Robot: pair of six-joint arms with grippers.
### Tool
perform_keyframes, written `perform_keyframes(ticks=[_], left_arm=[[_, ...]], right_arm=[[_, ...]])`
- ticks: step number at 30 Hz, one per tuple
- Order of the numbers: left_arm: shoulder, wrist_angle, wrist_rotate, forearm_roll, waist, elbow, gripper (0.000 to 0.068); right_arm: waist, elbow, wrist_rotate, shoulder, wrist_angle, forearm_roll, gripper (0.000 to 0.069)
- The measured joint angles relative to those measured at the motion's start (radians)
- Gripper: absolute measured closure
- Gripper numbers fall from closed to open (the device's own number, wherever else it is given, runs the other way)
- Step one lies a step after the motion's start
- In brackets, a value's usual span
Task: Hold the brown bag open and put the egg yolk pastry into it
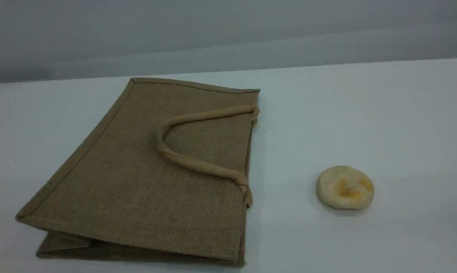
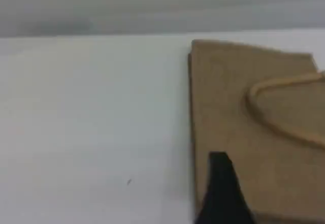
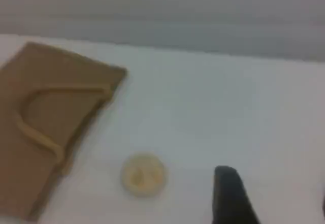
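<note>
The bag point(image 1: 149, 170) is laid flat on the white surface point(image 1: 365, 113), on the left half of the scene view, with its mouth edge turned toward the pastry point(image 1: 345, 187). One beige handle point(image 1: 198, 165) is seen lying as a loop on the bag's upper face. The mouth is pressed closed, and the folded gusset is shown at the bag's near edge. The pastry is set on the surface to the right of the bag, well apart from it, with its yellow-orange patch facing up.

Neither arm is seen in the scene view. In the left wrist view, one dark fingertip of the left hand point(image 2: 223, 193) is seen at the bottom edge, over the bag's edge; whether it touches the fabric cannot be told. The left hand is spread wide and nothing is held in it. In the right wrist view, a dark fingertip of the right hand point(image 3: 231, 196) is seen at the bottom, to the right of the pastry and apart from it. Nothing is seen in its grasp, and it is open.
</note>
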Motion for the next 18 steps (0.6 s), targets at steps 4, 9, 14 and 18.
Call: perform_keyframes(ticks=[4, 9, 14, 18], left_arm=[[0.180, -0.118, 0.000, -0.052, 0.000, -0.043, 0.0264], [0.448, -0.228, 0.001, -0.053, 0.000, -0.107, 0.0264], [0.743, -0.303, 0.002, -0.087, -0.001, -0.183, 0.0264], [0.967, -0.311, 0.009, -0.151, -0.001, -0.260, 0.0264]], right_arm=[[0.000, -0.001, -0.069, 0.151, -0.139, 0.127, 0.0359], [0.000, -0.007, -0.177, 0.389, -0.310, 0.287, 0.0359], [0.000, -0.007, -0.269, 0.627, -0.419, 0.441, 0.0359], [0.001, -0.007, -0.352, 0.797, -0.485, 0.560, 0.0359]])
